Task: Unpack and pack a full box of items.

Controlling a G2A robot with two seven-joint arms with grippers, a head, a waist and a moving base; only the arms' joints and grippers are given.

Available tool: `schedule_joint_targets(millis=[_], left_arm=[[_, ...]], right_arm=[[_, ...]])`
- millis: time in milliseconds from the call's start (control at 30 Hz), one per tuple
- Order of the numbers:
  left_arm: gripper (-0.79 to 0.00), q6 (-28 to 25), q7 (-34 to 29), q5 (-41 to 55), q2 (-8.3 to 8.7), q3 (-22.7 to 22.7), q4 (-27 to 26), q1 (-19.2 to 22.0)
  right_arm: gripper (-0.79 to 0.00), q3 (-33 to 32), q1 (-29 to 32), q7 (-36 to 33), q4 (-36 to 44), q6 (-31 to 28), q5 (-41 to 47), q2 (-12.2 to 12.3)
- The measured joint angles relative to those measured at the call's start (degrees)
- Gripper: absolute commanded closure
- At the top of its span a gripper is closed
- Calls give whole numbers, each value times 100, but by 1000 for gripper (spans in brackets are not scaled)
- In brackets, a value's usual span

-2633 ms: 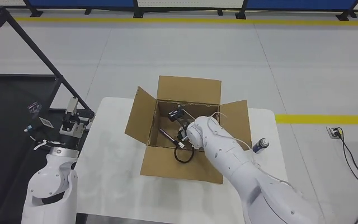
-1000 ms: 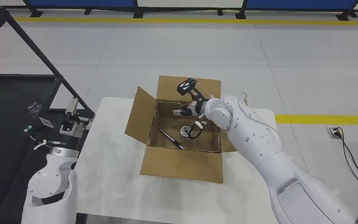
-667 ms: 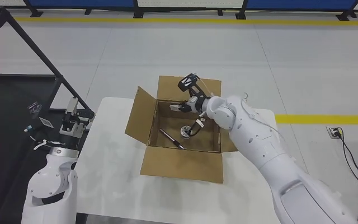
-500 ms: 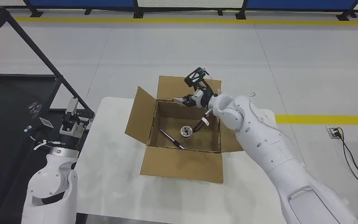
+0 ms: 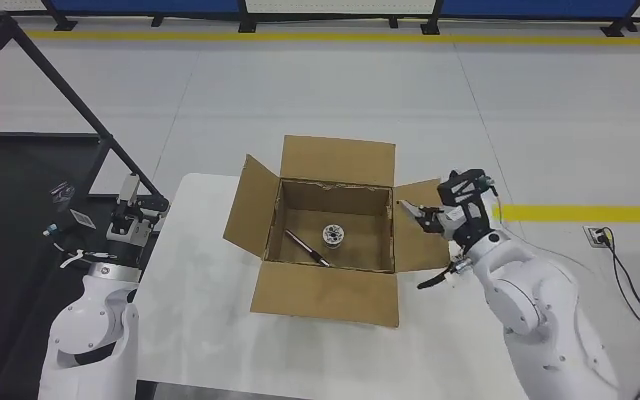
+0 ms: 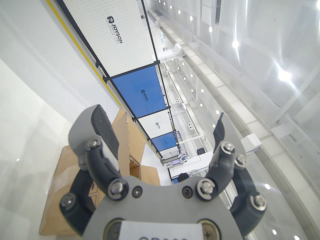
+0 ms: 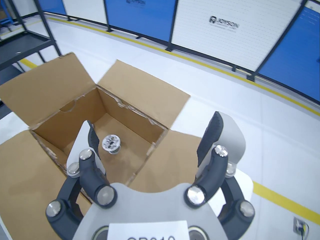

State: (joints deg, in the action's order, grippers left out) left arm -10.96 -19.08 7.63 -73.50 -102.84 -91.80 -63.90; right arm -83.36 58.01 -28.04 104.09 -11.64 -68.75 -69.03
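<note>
Right gripper (image 5: 415, 213) has pulled out of the cardboard box (image 5: 325, 290) and now hangs over its right flap, jaws wide and empty. On the box floor lie a round metal part (image 5: 332, 235) and a dark pen-like stick (image 5: 305, 247), just beside each other. Off the table's (image 5: 200, 300) left edge, the left gripper (image 6: 160, 123) points upward, jaws wide, holding nothing.
</note>
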Motion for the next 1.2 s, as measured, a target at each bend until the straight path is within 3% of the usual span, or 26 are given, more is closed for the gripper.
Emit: schedule_joint_targets(millis=[167,433,833,933,967,1200], left_arm=[[-785,0,0,0,0,0,0,0],[-785,0,0,0,0,0,0,0],[-785,0,0,0,0,0,0,0],[-785,0,0,0,0,0,0,0],[-785,0,0,0,0,0,0,0],[-785,0,0,0,0,0,0,0]], right_arm=[[-785,-807,781,-111,-27,494,-110,75],[-785,-1685,1724,-326,-170,-133,397,177],[-785,-859,722,-692,-1911,128,89,151],[-594,-787,531,-650,-2223,42,134,151],[-499,-773,490,-637,-2288,12,149,153],[-376,-610,173,-521,-2738,-95,214,151]])
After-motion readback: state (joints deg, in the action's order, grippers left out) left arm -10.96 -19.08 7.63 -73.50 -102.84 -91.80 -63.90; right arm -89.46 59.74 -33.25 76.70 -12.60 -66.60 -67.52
